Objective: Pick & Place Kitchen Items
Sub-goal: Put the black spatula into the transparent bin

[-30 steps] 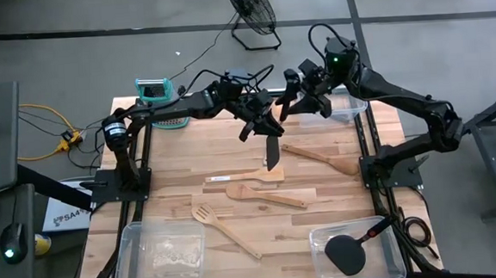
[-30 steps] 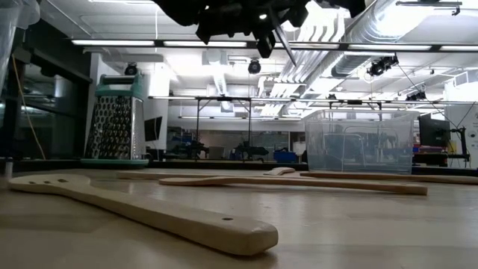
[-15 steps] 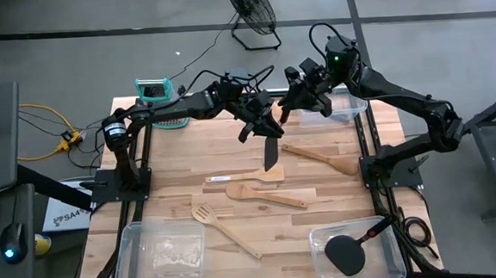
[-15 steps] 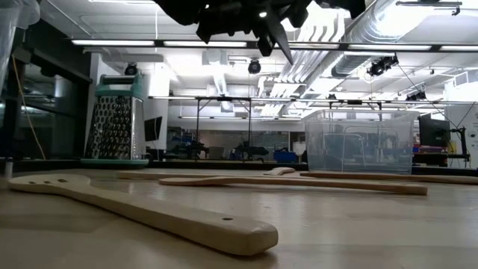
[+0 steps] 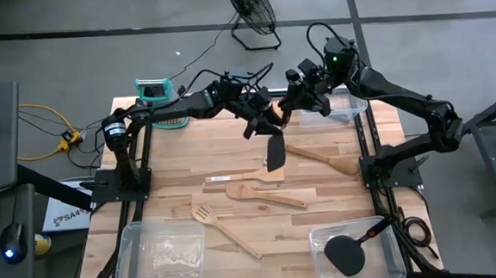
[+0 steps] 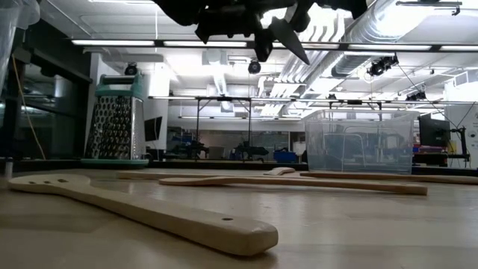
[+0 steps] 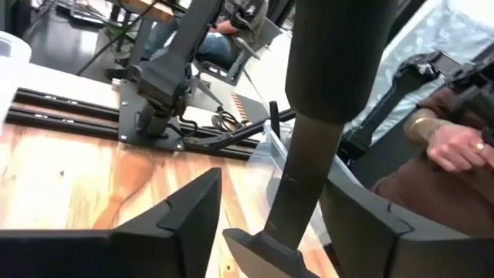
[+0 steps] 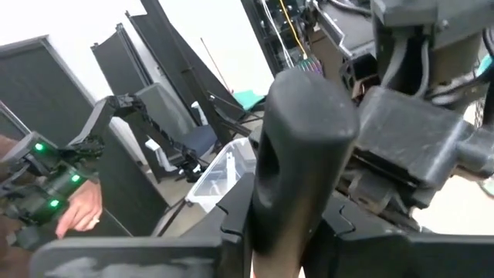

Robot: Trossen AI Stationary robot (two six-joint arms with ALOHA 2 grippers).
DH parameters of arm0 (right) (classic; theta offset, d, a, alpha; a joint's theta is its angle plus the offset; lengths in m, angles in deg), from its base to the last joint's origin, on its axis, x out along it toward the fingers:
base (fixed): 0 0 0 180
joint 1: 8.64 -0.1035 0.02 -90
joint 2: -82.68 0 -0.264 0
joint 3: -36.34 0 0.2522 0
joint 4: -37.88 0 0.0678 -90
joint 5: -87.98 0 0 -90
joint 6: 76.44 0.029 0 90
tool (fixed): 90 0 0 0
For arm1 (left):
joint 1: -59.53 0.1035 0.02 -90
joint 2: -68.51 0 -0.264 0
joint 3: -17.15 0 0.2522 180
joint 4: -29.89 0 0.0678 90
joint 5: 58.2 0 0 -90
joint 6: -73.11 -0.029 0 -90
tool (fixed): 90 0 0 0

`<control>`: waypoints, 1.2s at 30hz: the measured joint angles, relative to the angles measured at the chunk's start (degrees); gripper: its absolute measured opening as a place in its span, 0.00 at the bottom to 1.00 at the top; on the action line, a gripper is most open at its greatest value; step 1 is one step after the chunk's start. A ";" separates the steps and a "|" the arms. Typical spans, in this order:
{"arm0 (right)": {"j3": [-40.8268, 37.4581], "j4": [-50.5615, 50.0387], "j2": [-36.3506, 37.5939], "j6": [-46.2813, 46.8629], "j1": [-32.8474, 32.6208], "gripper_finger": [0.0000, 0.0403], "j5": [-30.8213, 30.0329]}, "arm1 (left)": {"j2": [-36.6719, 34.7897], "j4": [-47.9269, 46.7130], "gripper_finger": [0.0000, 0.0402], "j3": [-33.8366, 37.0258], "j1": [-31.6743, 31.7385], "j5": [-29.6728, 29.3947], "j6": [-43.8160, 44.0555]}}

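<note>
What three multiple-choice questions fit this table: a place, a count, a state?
1. Where does the second black turner lie? A on the floor; B in a clear bin; C on a chair.
2. How many wooden utensils lie on the table? A two; B five; C seven.
3. Whose jaws clamp the raised black turner? A left gripper; B right gripper; C neither.
B: it lies in the bin near the right arm. B: five show from above. B: the right jaws are tight on its handle, the left stand apart around it.
</note>
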 joint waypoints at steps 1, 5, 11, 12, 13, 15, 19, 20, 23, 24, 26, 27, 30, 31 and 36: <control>0.00 -0.30 0.00 0.00 0.00 0.14 -0.06 | 0.00 0.07 0.54 0.00 0.02 -0.10 0.19; 0.00 -3.41 0.00 -0.02 0.63 0.14 -0.80 | -0.07 0.00 0.55 0.00 0.04 -0.10 2.38; 0.00 -7.82 1.22 -0.06 2.88 0.14 -1.49 | -1.38 -1.48 0.52 0.02 0.22 -0.51 3.59; 0.00 -8.51 1.71 -0.08 3.32 0.14 -1.51 | -1.75 -1.55 0.52 0.02 0.35 -1.10 3.57; 0.00 -9.29 2.26 -0.06 3.84 0.14 -1.49 | -2.37 -2.64 0.51 0.02 0.43 -1.81 3.58; 0.00 -11.04 3.38 -0.09 4.71 0.14 -1.62 | -3.57 -5.14 0.50 0.02 0.95 -4.05 3.37; 0.00 -14.65 6.46 -0.16 6.20 0.14 -2.28 | -6.59 -10.65 0.47 0.02 2.09 -10.87 3.03; 0.00 -15.85 7.39 -0.44 6.48 0.14 -2.70 | -7.48 -11.96 0.46 0.02 2.41 -12.80 2.93; 0.00 -20.32 10.28 -1.87 6.94 0.14 -4.39 | -9.73 -14.36 0.42 -0.02 2.47 -19.45 1.31; 0.00 -22.05 11.19 -2.61 7.03 0.14 -5.15 | -10.44 -15.26 0.41 -0.02 2.43 -21.65 0.78; 0.00 -25.45 13.11 -3.73 6.99 0.14 -6.77 | -11.54 -15.88 0.39 -0.02 2.24 -25.32 -0.90; 0.00 -27.21 14.03 -3.98 6.99 0.14 -7.67 | -12.05 -16.00 0.38 -0.02 2.25 -26.68 -1.49; 0.00 -32.36 17.13 -4.16 6.97 0.14 -11.30 | -12.92 -16.17 0.36 -0.02 2.25 -28.20 -1.79; 0.00 -33.64 18.32 -3.95 6.97 0.14 -12.44 | -12.94 -16.19 0.36 -0.02 2.25 -28.26 -1.84; 0.00 -38.76 25.67 1.33 6.97 0.14 -19.84 | -12.94 -16.86 0.35 -0.02 2.25 -28.32 -2.01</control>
